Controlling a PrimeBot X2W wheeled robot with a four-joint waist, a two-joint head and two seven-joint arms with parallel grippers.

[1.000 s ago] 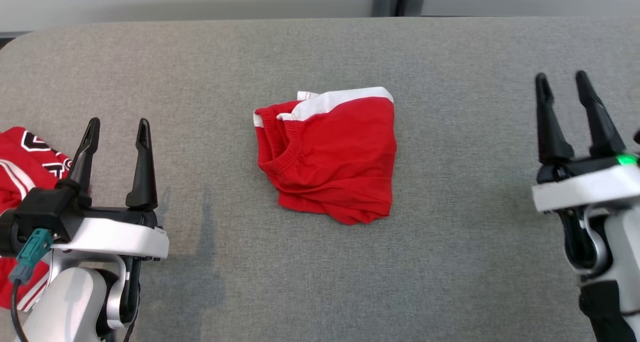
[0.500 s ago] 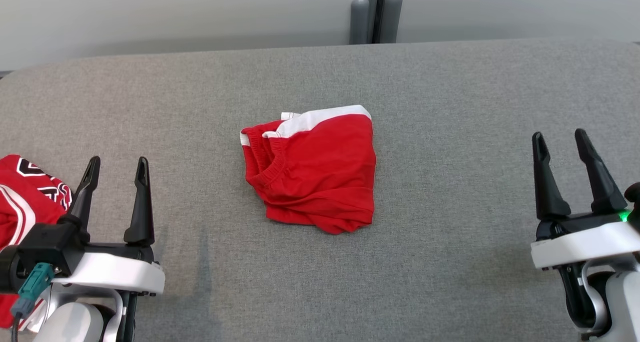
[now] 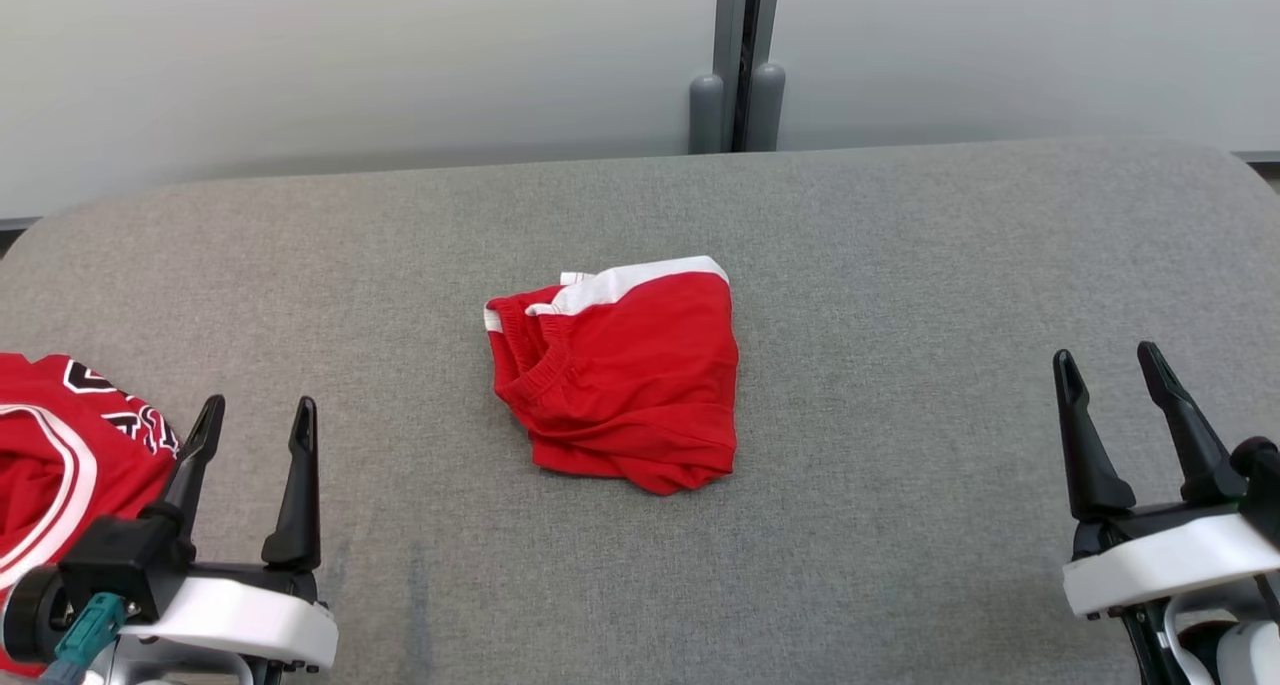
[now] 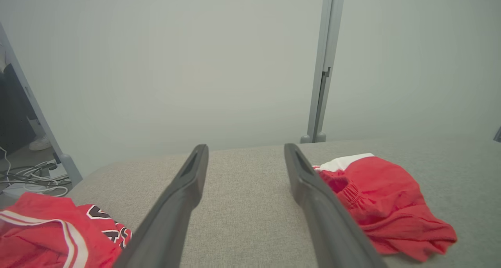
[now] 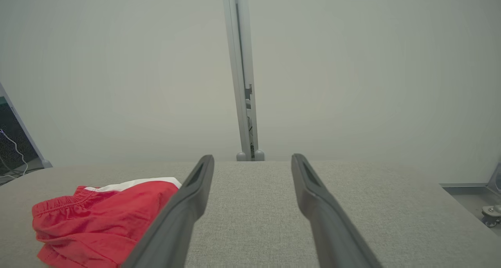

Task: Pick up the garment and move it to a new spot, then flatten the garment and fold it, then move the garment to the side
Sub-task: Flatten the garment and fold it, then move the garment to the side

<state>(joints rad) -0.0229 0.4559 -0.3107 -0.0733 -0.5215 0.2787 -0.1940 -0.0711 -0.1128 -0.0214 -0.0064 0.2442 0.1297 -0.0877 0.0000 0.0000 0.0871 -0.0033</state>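
The garment (image 3: 620, 375) is a red pair of shorts with a white band, folded into a compact bundle in the middle of the grey table (image 3: 900, 265). It also lies at the right of the left wrist view (image 4: 383, 205) and at the lower left of the right wrist view (image 5: 101, 217). My left gripper (image 3: 258, 415) stands open at the lower left, well apart from the garment, with nothing between its fingers. Over at the lower right, my right gripper (image 3: 1105, 365) is open and empty too. Both grippers point away from me toward the far wall.
A second red piece of clothing with white and black trim (image 3: 60, 445) lies at the table's left edge beside my left gripper, and shows in the left wrist view (image 4: 51, 232). A pale wall with a grey post (image 3: 738, 60) runs behind the table. Cables (image 4: 27, 176) lie on the floor at left.
The head camera has tilted up, showing more of the wall and post. Both grippers sit lower in the picture. The garment keeps its shape and place on the table.
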